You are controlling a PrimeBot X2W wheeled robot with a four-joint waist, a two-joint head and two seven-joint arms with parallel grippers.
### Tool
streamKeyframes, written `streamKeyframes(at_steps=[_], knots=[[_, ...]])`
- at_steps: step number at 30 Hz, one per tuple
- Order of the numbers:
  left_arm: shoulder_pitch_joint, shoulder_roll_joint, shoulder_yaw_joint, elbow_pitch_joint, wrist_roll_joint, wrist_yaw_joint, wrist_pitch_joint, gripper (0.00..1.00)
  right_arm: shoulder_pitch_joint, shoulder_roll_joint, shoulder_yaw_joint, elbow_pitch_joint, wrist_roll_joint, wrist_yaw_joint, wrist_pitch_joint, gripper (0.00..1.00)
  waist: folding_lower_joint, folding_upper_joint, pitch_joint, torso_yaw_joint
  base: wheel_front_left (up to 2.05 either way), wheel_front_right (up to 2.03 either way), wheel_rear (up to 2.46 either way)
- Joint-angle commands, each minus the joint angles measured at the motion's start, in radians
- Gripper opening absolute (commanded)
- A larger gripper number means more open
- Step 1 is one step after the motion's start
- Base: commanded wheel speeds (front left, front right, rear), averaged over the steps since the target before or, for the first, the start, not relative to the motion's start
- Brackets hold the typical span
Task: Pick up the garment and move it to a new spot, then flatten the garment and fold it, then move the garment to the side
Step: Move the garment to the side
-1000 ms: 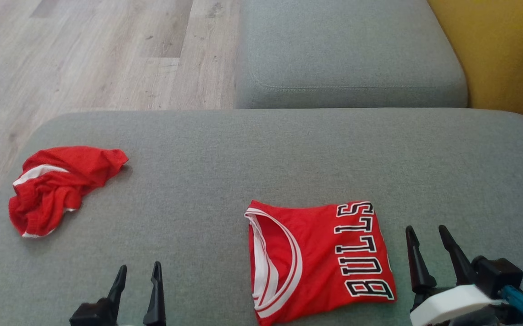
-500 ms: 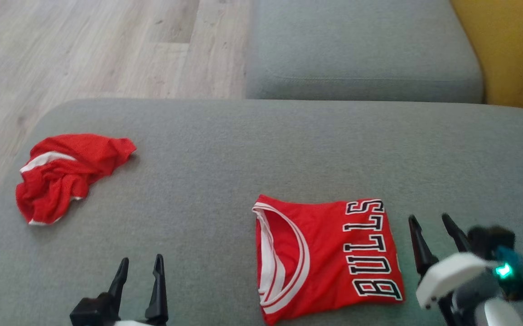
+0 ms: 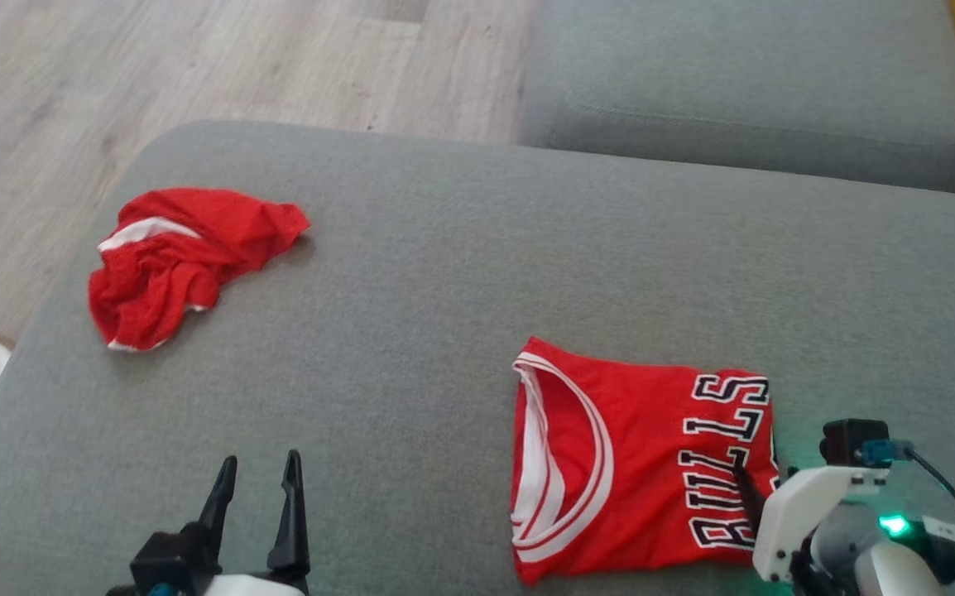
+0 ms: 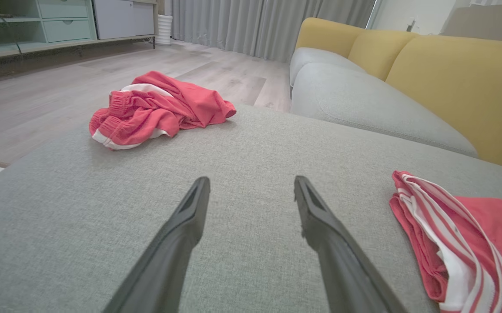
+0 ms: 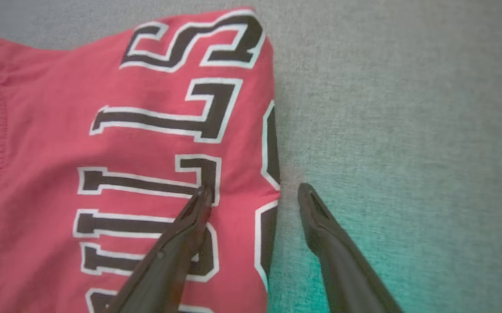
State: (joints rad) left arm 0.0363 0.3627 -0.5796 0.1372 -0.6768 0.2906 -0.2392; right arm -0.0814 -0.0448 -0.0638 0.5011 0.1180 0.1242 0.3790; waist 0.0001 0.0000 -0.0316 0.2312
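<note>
Relative to the folded jersey (image 3: 635, 463), the right gripper (image 5: 255, 188) is now straddling its right edge instead of standing just beside it. The head camera is turning too, so the scene's overall shift is no move of the cloth.

Well left of the jersey, a crumpled red garment (image 3: 188, 261) is lying untouched. Nearer the jersey's left, the left gripper (image 3: 261, 457) is hovering with fingers apart, holding nothing. The jersey is lying flat. The right gripper's fingers are spread, one over the lettering and one over bare upholstery beside the edge.

To shift the jersey aside, the pinch should be taking in every folded layer, with the lift kept low so the fold is holding.

Wooden floor (image 3: 196, 66) is showing beyond the jersey to its left. The grey cushion (image 3: 444, 248) is carrying it, and a yellow backrest (image 4: 451, 87) is rising beyond its right.
</note>
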Motion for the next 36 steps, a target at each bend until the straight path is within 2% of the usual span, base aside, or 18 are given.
streamKeyframes(at_steps=[1, 3, 4, 5, 6, 7, 8, 15, 21, 22, 26, 30, 36], knots=[[-0.062, 0.014, 0.04, -0.034, 0.006, 0.005, -0.007, 1.0, -0.073, -0.005, 0.027, -0.011, 0.015, 0.007, 0.006, 1.0, -0.0001, 0.0, 0.012, 0.015, 0.0, 0.0, 0.0], [-0.061, 0.016, 0.041, -0.034, 0.006, 0.006, -0.007, 1.0, -0.086, -0.005, 0.031, 0.013, 0.03, 0.007, 0.013, 1.0, -0.0001, 0.0, 0.017, 0.017, 0.0, 0.0, 0.0], [-0.062, 0.016, 0.042, -0.035, 0.005, 0.007, -0.008, 1.0, -0.094, -0.005, 0.034, 0.023, 0.037, 0.007, 0.015, 0.8, -0.0001, 0.0, 0.018, 0.017, 0.0, 0.0, 0.0], [-0.062, 0.016, 0.043, -0.035, 0.005, 0.008, -0.008, 1.0, -0.103, -0.005, 0.036, 0.034, 0.043, 0.007, 0.018, 0.45, -0.0001, 0.0, 0.02, 0.015, 0.0, 0.0, 0.0], [-0.061, 0.016, 0.044, -0.036, 0.005, 0.008, -0.008, 1.0, -0.113, -0.005, 0.039, 0.046, 0.05, 0.007, 0.021, 0.32, -0.0001, 0.0, 0.023, 0.012, 0.0, 0.0, 0.0], [-0.062, 0.016, 0.043, -0.037, 0.006, 0.008, -0.009, 1.0, -0.124, -0.005, 0.042, 0.057, 0.054, 0.007, 0.021, 0.11, -0.0001, 0.0, 0.025, 0.009, 0.0, 0.0, 0.0], [-0.064, 0.016, 0.041, -0.038, 0.007, 0.008, -0.008, 1.0, -0.136, -0.005, 0.045, 0.067, 0.056, 0.007, 0.019, 0.0, -0.0001, 0.0, 0.028, 0.004, 0.0, 0.0, 0.0], [-0.08, 0.014, 0.034, -0.051, 0.015, 0.007, -0.006, 1.0, -0.251, -0.034, 0.044, 0.099, 0.048, 0.007, -0.041, 0.0, -0.0001, 0.0, 0.066, -0.079, 0.0, 0.0, 0.0], [-0.106, 0.009, 0.034, -0.071, 0.025, 0.007, -0.008, 1.0, -0.353, -0.091, 0.039, 0.085, 0.036, 0.007, -0.065, 0.0, -0.0001, 0.0, 0.115, -0.228, 0.0, 0.0, 0.0], [-0.106, 0.009, 0.034, -0.071, 0.025, 0.007, -0.008, 1.0, -0.353, -0.091, 0.039, 0.085, 0.036, 0.007, -0.065, 0.0, -0.0001, 0.0, 0.115, -0.228, 0.0, 0.0, 0.0], [-0.13, 0.006, 0.032, -0.079, 0.036, 0.006, -0.009, 1.0, -0.399, -0.12, 0.021, 0.06, 0.036, 0.007, -0.071, 0.0, -0.0001, 0.0, 0.152, -0.347, 0.0, 0.0, 0.0], [-0.157, 0.001, 0.023, -0.076, 0.045, -0.002, -0.008, 1.0, -0.425, -0.125, 0.007, 0.033, 0.038, 0.007, -0.074, 0.0, -0.0001, 0.0, 0.181, -0.46, 0.0, 0.0, 0.0], [-0.202, -0.003, 0.005, -0.069, 0.061, -0.015, 0.002, 1.0, -0.445, -0.112, -0.006, 0.017, 0.044, 0.007, -0.081, 0.0, -0.0001, 0.0, 0.213, -0.559, 0.0, 0.0, 0.0]])
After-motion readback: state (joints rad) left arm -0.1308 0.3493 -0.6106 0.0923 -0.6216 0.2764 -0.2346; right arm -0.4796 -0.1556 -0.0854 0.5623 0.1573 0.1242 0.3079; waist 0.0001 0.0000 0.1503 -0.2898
